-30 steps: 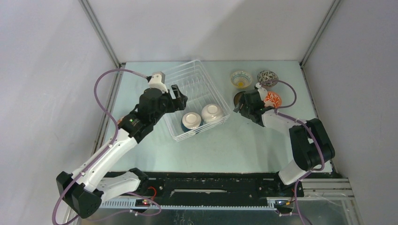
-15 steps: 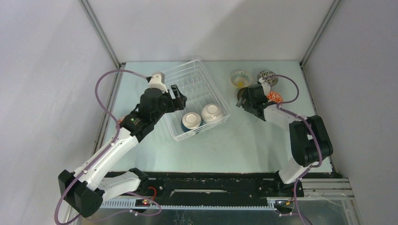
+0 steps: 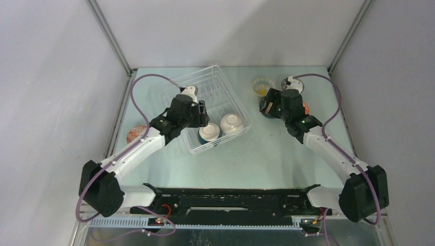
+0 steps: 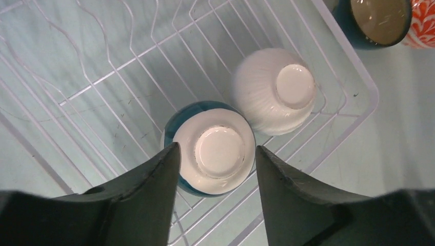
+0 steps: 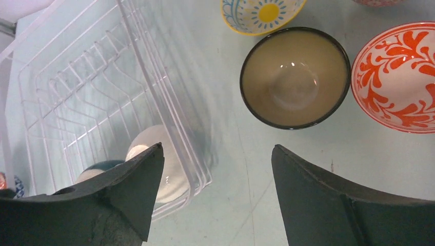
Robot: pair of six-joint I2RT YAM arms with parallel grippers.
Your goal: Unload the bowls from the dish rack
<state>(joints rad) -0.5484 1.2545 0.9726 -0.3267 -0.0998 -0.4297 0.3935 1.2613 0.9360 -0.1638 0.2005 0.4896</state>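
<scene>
The white wire dish rack (image 3: 215,95) holds two upturned bowls: a teal one (image 3: 209,132) (image 4: 215,148) and a ribbed white one (image 3: 232,123) (image 4: 274,89). My left gripper (image 3: 201,114) (image 4: 216,147) hangs open just above the teal bowl, with a finger on each side of its foot and neither touching it. My right gripper (image 3: 271,106) (image 5: 216,147) stands open over bare table between the rack's right wall (image 5: 169,118) and a dark-rimmed bowl (image 5: 295,77), and holds nothing.
Upright bowls stand on the table to the right of the rack: a yellow one (image 3: 262,85) (image 5: 261,13), a speckled one (image 3: 293,81) and a red-patterned one (image 5: 397,77), partly hidden by my right arm. Another red-patterned bowl (image 3: 136,135) sits near the table's left edge.
My left gripper has come down to just above the teal bowl, and its jaws have narrowed a little. My right arm has reposed, its gripper raised from beside the dark-rimmed bowl.
</scene>
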